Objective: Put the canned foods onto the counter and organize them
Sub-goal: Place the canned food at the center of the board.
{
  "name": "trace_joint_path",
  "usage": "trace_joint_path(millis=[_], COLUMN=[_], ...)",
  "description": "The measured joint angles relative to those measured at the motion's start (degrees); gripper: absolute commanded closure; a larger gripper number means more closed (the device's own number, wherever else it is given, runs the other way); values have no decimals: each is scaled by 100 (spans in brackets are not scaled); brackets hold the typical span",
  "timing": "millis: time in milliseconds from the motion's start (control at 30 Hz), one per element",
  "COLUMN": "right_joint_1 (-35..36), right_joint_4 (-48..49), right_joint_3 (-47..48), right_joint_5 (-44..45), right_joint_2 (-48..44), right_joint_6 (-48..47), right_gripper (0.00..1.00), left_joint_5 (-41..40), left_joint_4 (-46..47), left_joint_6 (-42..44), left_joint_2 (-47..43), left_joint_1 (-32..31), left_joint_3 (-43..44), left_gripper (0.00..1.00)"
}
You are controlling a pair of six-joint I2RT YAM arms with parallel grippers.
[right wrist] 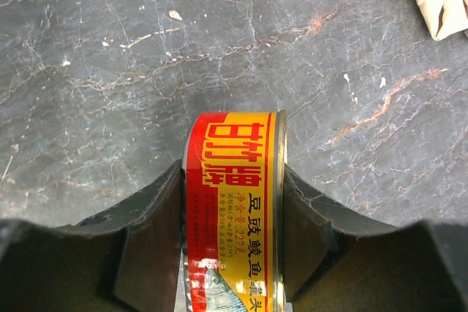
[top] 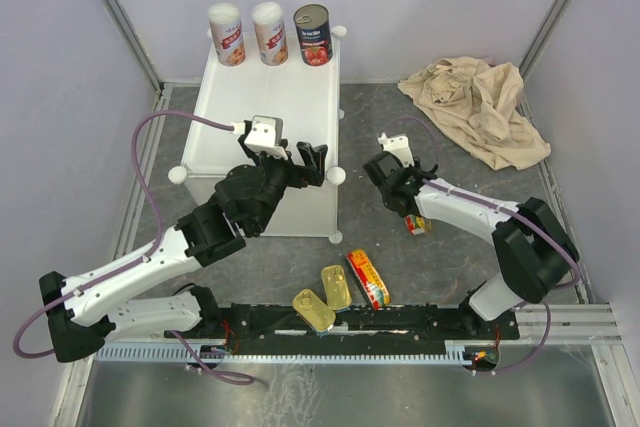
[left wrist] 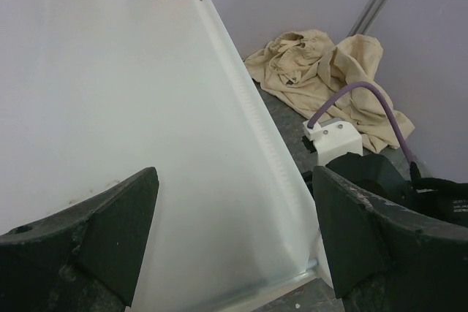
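Three cans [top: 269, 32] on counter [top: 265, 97], three loose tins [top: 336, 287], right gripper [right wrist: 232, 172] clamps fourth tin [right wrist: 230, 217], left gripper [left wrist: 234, 177] splayed, empty

The desk [right wrist: 110, 49] looks like matt, veined stone. The red-yellow tin [right wrist: 234, 202] bears a glossy label and a shiny metal rim. The white cabinet [left wrist: 110, 107] is smooth plastic; the beige cloth [left wrist: 322, 71] crumpled, matt; the left pincer [left wrist: 234, 180] scuffed matt black.

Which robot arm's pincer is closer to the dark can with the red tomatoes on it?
Left. The left pincer hangs open over the counter where the dark can stands at the back. The right pincer is off to the side, gripping a red-yellow tin.
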Motion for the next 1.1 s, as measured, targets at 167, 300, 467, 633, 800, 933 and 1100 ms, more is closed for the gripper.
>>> trace_joint_path(millis=[167, 300, 467, 633, 800, 933, 1100], right_joint_1=[-24, -46, -57, -63, -103, -142, -175], right_joint_4=[7, -28, -79, -107, -94, -61, -46], right_joint_3=[264, 411, 455, 459, 459, 461, 461], right_joint_5=[243, 413, 498, 538, 498, 455, 378], right_joint_2=[428, 728, 953, 1034, 1056, 1056, 1056], right_joint_6=[-4, 15, 39, 61, 55, 17, 13], right_gripper=[68, 68, 68, 63, 28, 14, 13], left_joint_5=[0, 0, 2, 2, 2, 0, 0], left_joint_4=[0, 0, 0, -4, -26, -31, -46], left_joint_6=[0, 2, 2, 2, 2, 2, 0], left_joint_2=[-28, -44, -44, -44, -44, -44, -35], left_joint_1=[0, 0, 0, 0, 0, 0, -4], left_joint_3=[0, 0, 0, 0, 2, 2, 11], left_gripper=[9, 9, 9, 9, 9, 9, 9])
